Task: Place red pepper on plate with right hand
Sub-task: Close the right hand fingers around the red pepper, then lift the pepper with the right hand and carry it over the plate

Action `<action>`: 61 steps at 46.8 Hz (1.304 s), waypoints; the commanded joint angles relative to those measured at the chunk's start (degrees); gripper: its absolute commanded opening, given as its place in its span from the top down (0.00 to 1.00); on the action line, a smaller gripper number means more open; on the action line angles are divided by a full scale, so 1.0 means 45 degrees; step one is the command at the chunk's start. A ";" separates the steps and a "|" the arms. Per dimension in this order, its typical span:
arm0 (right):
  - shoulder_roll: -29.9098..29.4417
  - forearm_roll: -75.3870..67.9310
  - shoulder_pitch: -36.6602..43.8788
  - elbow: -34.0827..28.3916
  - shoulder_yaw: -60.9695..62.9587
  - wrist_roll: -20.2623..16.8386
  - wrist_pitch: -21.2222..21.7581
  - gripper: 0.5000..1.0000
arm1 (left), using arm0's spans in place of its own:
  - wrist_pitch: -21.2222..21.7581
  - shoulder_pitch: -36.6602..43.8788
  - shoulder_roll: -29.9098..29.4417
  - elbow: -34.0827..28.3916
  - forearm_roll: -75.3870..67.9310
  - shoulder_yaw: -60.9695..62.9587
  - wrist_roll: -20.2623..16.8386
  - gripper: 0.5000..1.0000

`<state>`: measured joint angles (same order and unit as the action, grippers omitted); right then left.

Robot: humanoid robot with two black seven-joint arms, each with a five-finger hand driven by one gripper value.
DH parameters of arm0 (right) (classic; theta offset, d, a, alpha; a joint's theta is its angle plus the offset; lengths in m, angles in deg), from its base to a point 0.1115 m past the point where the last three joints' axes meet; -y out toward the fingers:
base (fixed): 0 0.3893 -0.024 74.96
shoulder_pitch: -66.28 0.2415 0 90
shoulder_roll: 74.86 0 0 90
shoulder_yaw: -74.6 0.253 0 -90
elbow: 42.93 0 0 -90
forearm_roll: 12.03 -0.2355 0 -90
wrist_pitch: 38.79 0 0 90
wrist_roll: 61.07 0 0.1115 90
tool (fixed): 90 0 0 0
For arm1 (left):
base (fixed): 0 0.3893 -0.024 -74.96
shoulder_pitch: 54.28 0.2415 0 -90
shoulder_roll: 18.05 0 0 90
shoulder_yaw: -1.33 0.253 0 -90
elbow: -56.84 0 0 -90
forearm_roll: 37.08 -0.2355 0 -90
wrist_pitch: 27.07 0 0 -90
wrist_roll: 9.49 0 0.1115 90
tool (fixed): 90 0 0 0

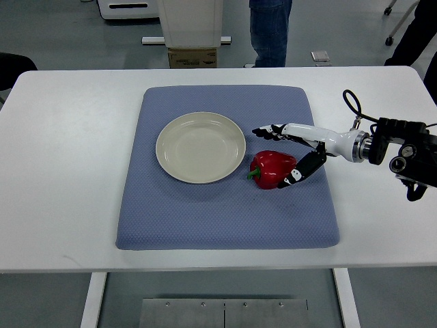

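Observation:
A red bell pepper (270, 168) with a green stem lies on the blue mat, just right of the cream plate (200, 147). The plate holds nothing. My right hand (278, 156) comes in from the right edge and is spread around the pepper: the upper fingers (268, 130) reach past its far side, the thumb (300, 171) lies against its near right side. The pepper rests on the mat, not lifted. The left arm does not show.
The blue mat (225, 219) lies on a white table (61, 171). A person's legs (270, 31) stand beyond the far edge, beside a cardboard box (192, 57) and a white cabinet. My right forearm (403, 154) hangs over the table's right side.

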<state>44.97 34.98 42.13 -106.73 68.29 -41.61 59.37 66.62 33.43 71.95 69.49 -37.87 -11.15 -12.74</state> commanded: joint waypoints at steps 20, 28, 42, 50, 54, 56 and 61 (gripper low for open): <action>-0.0262 0.0022 -0.0121 0.0056 -0.0356 -0.0008 -0.0661 0.11 | 0.0000 0.0000 0.0000 0.0000 0.0019 0.0000 0.0000 0.00; -0.0418 0.0003 -0.0121 0.0056 -0.0356 -0.0008 -0.0681 0.13 | 0.0000 0.0000 0.0000 0.0000 0.0000 0.0000 0.0000 0.00; -0.0477 0.0022 -0.0141 0.0134 -0.0356 0.0050 -0.0681 0.31 | 0.0000 0.0000 0.0000 0.0000 0.0000 0.0000 0.0000 0.00; -0.0477 0.0022 -0.0160 0.0271 -0.0375 0.0050 -0.0681 0.69 | 0.0000 0.0000 0.0000 0.0000 0.0019 0.0000 0.0000 0.00; -0.0477 0.0022 -0.0140 0.0330 -0.0570 0.0050 -0.0681 0.81 | 0.0000 0.0000 0.0000 0.0000 0.0000 0.0000 0.0000 0.00; -0.0477 0.0022 -0.0140 0.0388 -0.0610 0.0050 -0.0681 0.85 | 0.0000 0.0000 0.0000 0.0000 0.0000 0.0000 0.0000 0.00; -0.0477 0.0022 -0.0160 0.0408 -0.0629 0.0050 -0.0681 1.00 | 0.0000 0.0000 0.0000 0.0000 0.0000 0.0000 0.0000 0.00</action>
<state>42.82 35.08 41.48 -104.95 65.49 -41.34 56.31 66.62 33.43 71.95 69.49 -37.86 -11.15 -12.74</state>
